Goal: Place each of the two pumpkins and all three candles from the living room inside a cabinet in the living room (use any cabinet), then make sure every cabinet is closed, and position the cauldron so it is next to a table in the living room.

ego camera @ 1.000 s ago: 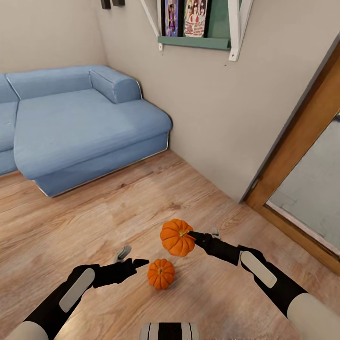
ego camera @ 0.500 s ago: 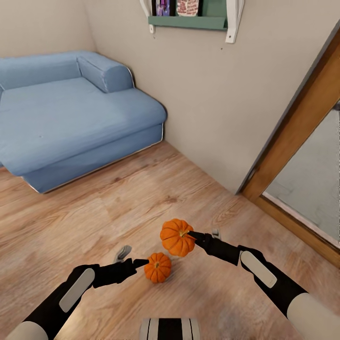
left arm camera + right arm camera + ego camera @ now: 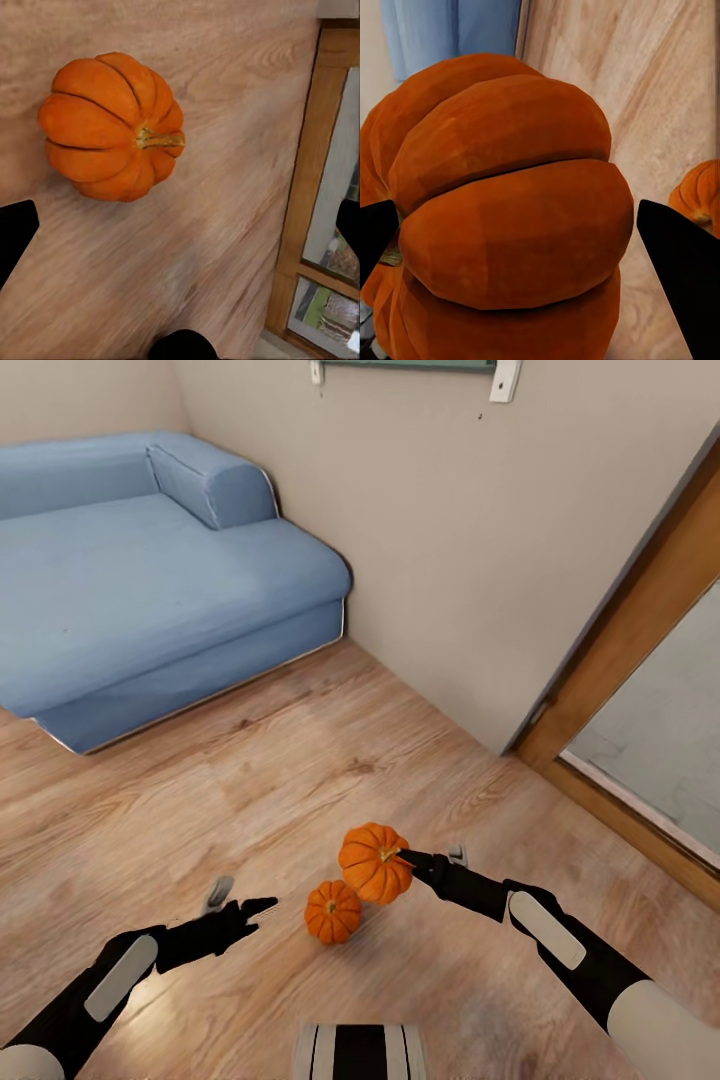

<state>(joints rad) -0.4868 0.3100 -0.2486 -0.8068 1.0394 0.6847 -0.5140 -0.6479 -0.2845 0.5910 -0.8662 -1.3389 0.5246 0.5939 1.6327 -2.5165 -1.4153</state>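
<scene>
A: Right gripper (image 3: 408, 857) grips one pumpkin (image 3: 374, 863) at the stem side, lifted off the wood floor (image 3: 300, 780).

B: Second pumpkin (image 3: 332, 911) sits on the floor; left gripper (image 3: 240, 900) spread, empty, beside it.

A: Likely light, rigid, ribbed (may roll). Pinch across its widest part.

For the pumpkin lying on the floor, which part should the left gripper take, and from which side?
Grip the round body of the floor pumpkin across its ribs, probably coming from above. The stem is short and thin, and the left gripper is open beside it.
</scene>
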